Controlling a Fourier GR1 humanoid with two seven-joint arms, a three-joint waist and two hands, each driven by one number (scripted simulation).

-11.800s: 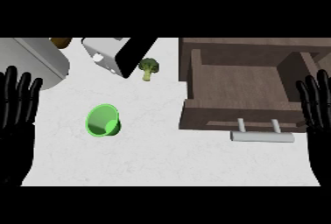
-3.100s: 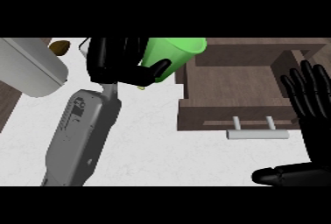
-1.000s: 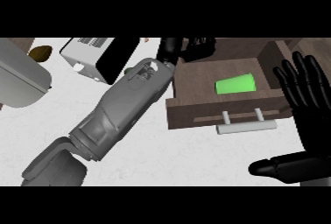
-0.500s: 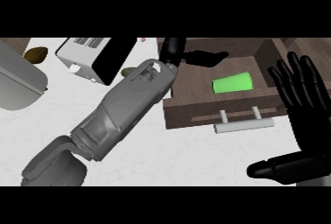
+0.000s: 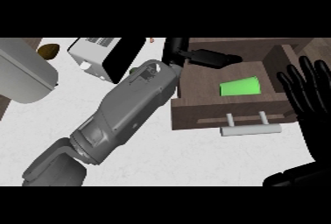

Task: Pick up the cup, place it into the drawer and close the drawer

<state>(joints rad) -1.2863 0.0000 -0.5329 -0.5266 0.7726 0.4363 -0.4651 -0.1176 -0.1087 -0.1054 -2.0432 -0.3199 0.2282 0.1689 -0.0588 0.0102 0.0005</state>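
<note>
Cup [image 5: 241, 86]: green, lying on its side inside the open drawer [image 5: 194, 113], on the drawer floor toward its right half.
Drawer: brown wood, pulled out over the tabletop [image 5: 181, 157]; pale bar handle [image 5: 251, 129] on its front.
Left hand [image 5: 200, 54]: black, above the drawer's rear left corner, fingers extended over the rear edge, apart from the cup, holding nothing.
Right hand [image 5: 310, 100]: at the view's right edge beside the drawer, fingers spread and upright.
Tabletop: white; a white and black appliance [image 5: 107, 57] stands at upper left.
</note>
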